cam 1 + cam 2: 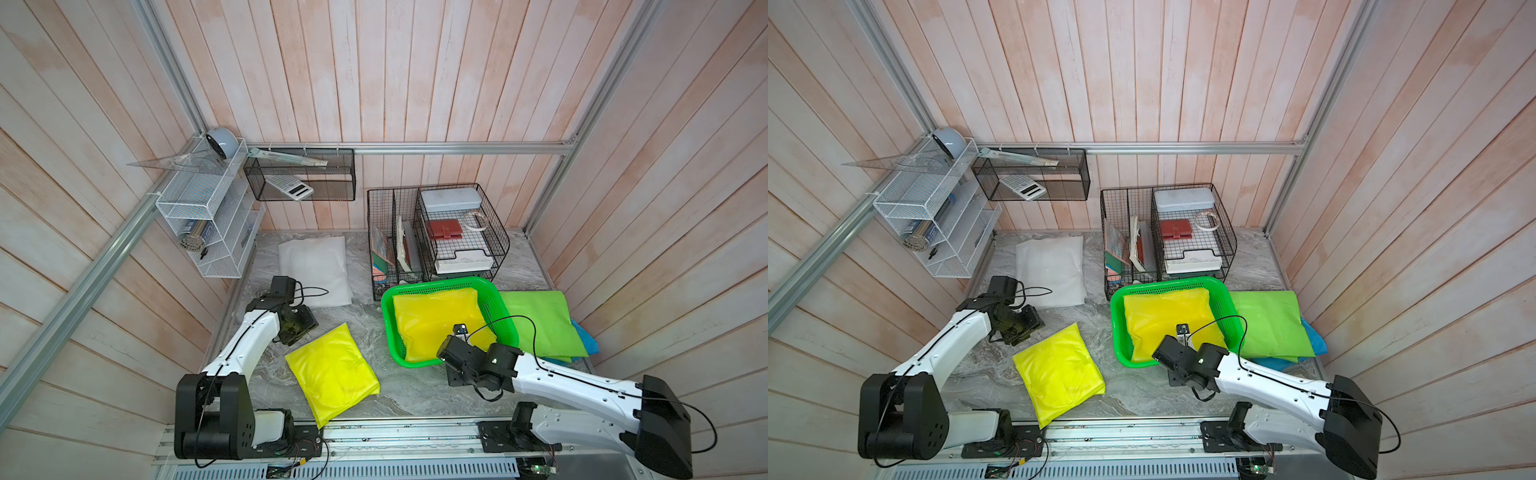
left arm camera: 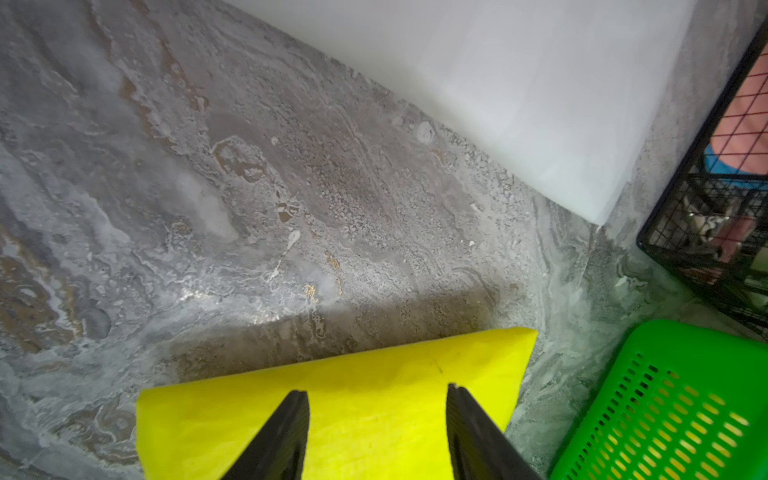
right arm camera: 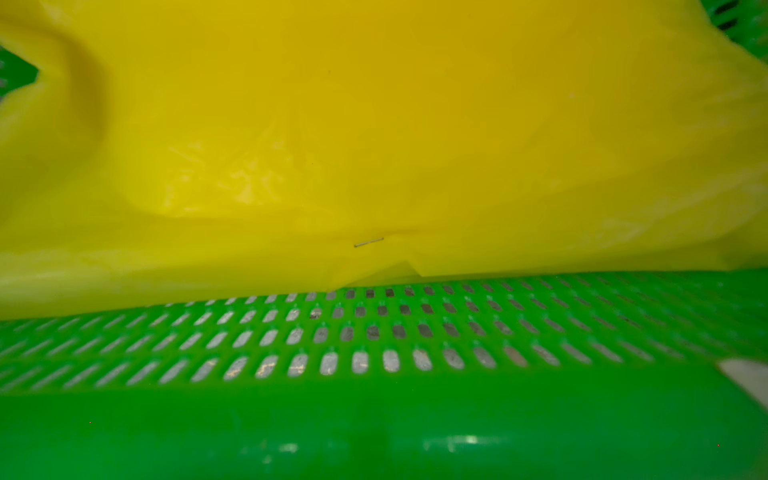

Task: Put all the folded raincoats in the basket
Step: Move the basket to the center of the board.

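Note:
The bright green basket (image 1: 386, 316) stands right of the table's middle, and a folded yellow raincoat (image 1: 432, 320) lies inside it. A second folded yellow raincoat (image 1: 332, 370) lies flat on the table at the front left. My left gripper (image 2: 376, 390) hovers open over that raincoat's far edge (image 2: 374, 365), with nothing between its fingers. My right gripper (image 1: 457, 374) sits at the basket's near rim (image 3: 374, 424). Its fingers are hidden. The right wrist view shows only the rim, the perforated plastic and the yellow raincoat (image 3: 374, 124) close up.
A white folded packet (image 1: 316, 266) lies at the back left. A green folded packet (image 1: 540, 324) lies over a blue one (image 1: 586, 336), right of the basket. A black wire organiser (image 1: 436, 237) stands behind the basket. A white wire rack (image 1: 208, 224) hangs on the left wall.

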Motion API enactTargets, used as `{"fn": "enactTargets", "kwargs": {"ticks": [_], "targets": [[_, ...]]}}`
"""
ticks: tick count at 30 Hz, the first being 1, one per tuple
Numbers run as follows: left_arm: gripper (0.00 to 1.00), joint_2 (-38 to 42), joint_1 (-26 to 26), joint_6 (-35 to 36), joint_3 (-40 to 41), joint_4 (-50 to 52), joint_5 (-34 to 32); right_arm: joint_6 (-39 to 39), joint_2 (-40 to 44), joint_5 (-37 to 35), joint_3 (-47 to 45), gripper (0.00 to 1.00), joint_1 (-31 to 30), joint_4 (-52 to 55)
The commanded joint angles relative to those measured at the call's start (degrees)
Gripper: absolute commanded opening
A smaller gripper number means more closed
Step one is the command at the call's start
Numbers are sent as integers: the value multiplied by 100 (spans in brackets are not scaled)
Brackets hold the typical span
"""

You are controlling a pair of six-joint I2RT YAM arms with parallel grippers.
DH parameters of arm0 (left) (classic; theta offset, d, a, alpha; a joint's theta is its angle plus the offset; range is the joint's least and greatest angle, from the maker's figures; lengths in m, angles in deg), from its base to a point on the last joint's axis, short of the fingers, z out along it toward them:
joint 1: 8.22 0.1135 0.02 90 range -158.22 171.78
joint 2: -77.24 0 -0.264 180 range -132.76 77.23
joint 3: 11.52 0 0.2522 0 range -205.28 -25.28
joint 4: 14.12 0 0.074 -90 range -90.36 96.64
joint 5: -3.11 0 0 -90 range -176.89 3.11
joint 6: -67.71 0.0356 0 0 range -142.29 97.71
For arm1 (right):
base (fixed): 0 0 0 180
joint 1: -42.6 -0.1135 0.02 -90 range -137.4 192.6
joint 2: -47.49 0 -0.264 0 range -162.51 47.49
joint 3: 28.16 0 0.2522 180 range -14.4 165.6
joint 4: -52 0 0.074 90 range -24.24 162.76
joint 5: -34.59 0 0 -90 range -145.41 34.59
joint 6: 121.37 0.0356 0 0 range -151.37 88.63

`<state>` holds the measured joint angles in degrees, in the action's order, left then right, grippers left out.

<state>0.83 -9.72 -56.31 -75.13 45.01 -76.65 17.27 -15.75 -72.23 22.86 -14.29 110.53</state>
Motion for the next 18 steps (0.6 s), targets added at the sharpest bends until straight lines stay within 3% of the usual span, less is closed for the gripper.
{"fn": "enactTargets", "kwargs": {"ticks": [1, 11, 18], "targets": [[58, -18, 35, 88, 89, -89, -12, -522, -198, -112, 95, 55, 535, -674], [58, -33, 36, 103, 86, -75, -46, -1035, -1098, 235, 743, 55, 756, -970], [61, -125, 35, 217, -75, 58, -18, -1278, -998, 1140, 1294, 78, 735, -79]]}}
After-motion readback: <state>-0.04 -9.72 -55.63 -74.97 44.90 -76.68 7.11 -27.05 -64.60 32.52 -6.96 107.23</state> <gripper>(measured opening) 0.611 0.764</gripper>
